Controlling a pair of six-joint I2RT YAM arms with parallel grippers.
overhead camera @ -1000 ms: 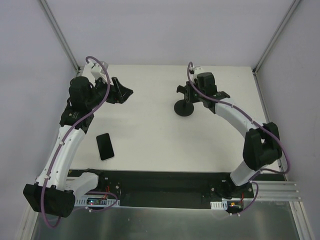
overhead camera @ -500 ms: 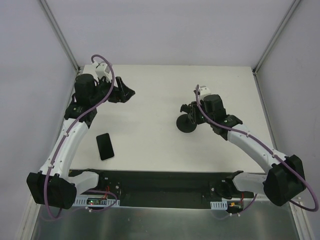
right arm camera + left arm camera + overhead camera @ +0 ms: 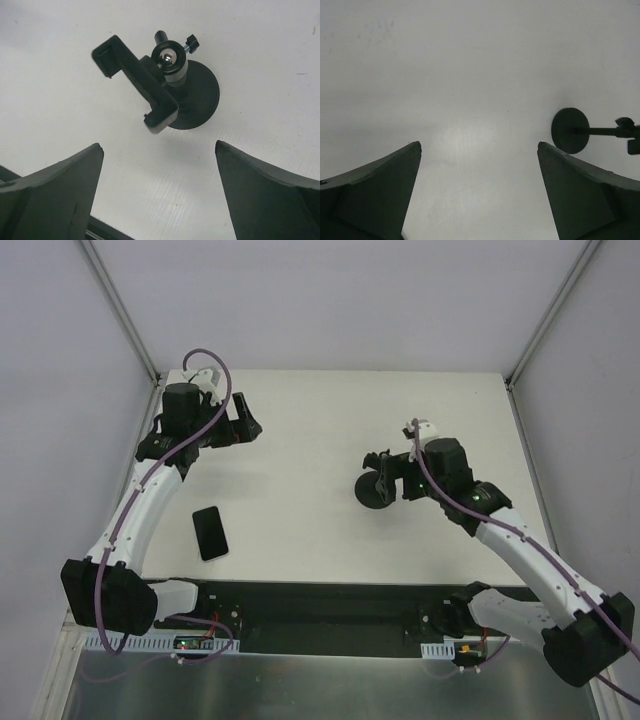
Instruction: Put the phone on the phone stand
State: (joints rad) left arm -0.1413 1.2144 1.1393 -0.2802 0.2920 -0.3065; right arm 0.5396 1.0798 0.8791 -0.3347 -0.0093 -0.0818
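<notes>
A flat white table [image 3: 300,440] sits inside an enclosure of pale grey walls with slim metal posts at the back corners. The thin, flat black rectangular phone [image 3: 210,533] with its glossy face lies flat on the table near the front left, close beside the left arm's white forearm and well apart from either gripper. The small black phone stand [image 3: 375,490], with a round disc base, a short post and a clamp-like bracket on top, stands upright right of centre; from the right wrist camera its bracket [image 3: 135,75] juts out to one side of a ball joint above the disc, and nothing rests in it. The right gripper [image 3: 388,472] hovers just over the stand, its two dark fingers [image 3: 55,195] spread wide apart and holding nothing, the stand showing between and beyond them. The left gripper [image 3: 240,422] is far back on the left side, pointing towards the middle of the table, jaws likewise wide apart and empty; its camera shows bare table between the fingers [image 3: 375,200] and the stand [image 3: 570,131] in the distance.
</notes>
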